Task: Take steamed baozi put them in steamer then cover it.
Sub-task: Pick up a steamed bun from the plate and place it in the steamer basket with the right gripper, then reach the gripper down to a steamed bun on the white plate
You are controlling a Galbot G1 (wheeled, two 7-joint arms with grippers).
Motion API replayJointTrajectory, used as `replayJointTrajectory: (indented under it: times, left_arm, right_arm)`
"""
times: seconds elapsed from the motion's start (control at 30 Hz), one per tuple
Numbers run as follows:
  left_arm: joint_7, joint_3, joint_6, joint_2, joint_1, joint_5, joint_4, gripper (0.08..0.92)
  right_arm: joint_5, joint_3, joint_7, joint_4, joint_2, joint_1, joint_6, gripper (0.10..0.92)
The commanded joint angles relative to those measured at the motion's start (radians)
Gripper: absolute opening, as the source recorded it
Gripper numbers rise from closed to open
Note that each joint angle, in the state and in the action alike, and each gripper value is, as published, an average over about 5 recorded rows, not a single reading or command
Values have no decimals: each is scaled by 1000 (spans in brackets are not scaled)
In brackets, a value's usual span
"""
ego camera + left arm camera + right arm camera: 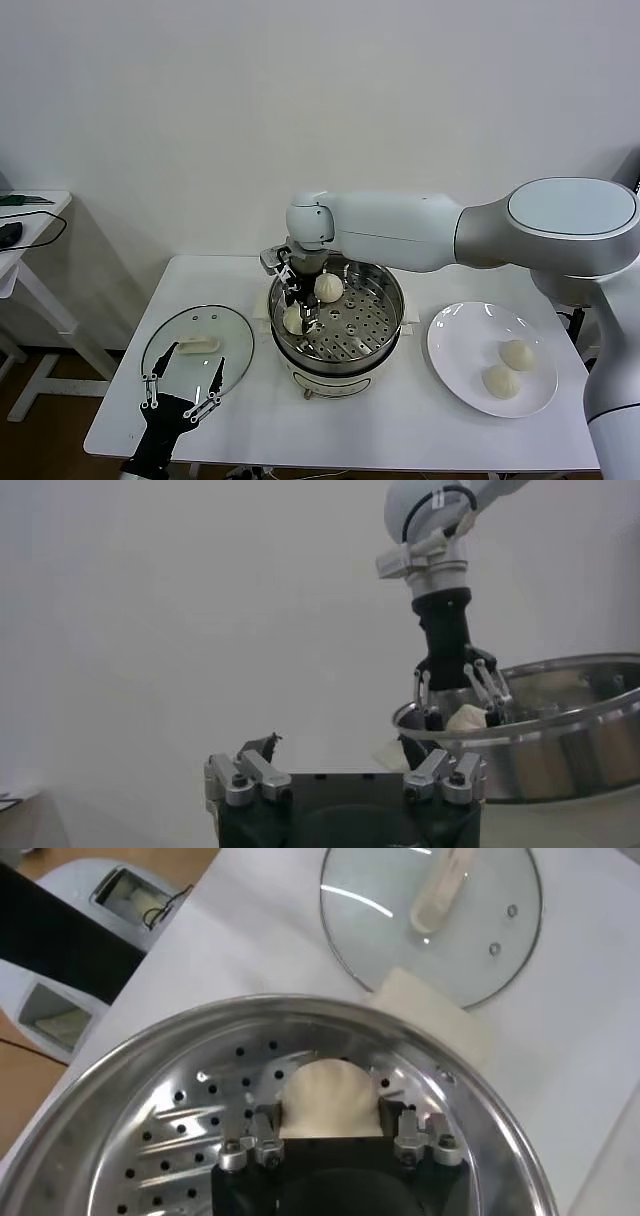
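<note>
The steel steamer point(352, 325) stands on its cream pot base at the table's middle. My right gripper point(298, 306) reaches down into its left side and is opening around a cream-white baozi point(292, 320), low on the perforated bottom; in the right wrist view the baozi point(328, 1093) sits between the fingers point(262, 1133). A second baozi point(328, 287) lies in the steamer's far part. Two more baozi point(517, 354) point(500, 381) lie on the white plate point(455, 335) at right. The glass cover point(232, 338) lies flat left of the steamer. My left gripper point(181, 393) hovers open and empty by the cover's near edge.
A side table point(30, 215) with cables stands at far left. The cover point(380, 928) and the pot base's handle point(430, 1013) show beyond the steamer rim in the right wrist view. The left wrist view shows my left gripper point(335, 765) open, looking at the steamer point(560, 740).
</note>
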Motion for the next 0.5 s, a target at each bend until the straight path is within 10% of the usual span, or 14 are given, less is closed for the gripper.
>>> replayJointTrajectory:
  times: [0.03,0.5]
  left_arm:
    - [-1,0,0,0,0,1,2,823]
    - [-2,14,7,6,-2,4,-1,823]
  right_arm:
    - [-1,3,21,5,10,-11,-7,789]
    - [-110,139,-131,287,-551,189,98,823]
